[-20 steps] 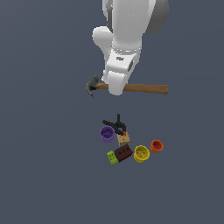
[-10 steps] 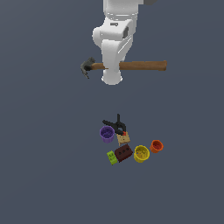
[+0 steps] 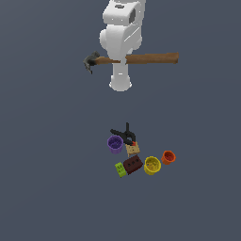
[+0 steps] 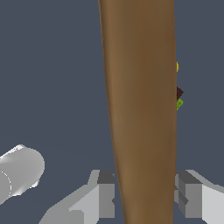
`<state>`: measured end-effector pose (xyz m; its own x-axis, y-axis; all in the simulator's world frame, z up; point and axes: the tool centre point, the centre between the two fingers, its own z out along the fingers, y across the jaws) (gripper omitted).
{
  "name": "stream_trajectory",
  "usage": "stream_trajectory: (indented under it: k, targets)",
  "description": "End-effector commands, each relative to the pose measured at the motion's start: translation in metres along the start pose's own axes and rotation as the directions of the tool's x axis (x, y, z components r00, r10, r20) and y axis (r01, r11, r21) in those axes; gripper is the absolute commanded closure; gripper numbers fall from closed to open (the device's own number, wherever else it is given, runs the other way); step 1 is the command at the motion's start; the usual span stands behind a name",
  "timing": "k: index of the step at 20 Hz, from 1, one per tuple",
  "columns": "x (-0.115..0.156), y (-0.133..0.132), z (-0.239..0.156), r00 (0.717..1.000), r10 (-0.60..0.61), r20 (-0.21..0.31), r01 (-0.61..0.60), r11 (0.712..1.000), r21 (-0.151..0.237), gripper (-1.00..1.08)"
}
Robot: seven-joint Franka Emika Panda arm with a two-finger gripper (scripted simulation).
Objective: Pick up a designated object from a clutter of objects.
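A hammer (image 3: 141, 59) hangs level in the air, head at nine o'clock, with the gripper (image 4: 144, 192) clamped around its wooden handle. The clutter (image 3: 139, 153) lies well below, at six o'clock. The lift looks done; the next move calls only for a firm grip.

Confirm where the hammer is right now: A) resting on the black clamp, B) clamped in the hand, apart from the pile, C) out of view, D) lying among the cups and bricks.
B: the wrist view shows the hand closed on both sides of the hammer handle, far from the pile.
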<state>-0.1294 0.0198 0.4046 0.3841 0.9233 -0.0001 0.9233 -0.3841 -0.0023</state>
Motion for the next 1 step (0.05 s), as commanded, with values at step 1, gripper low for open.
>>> stream_trajectory:
  k: [1]
  targets:
    - [-0.0007,-0.0003,-0.0031,1.0,0.0,0.0,0.0,1.0,-0.002,1.08]
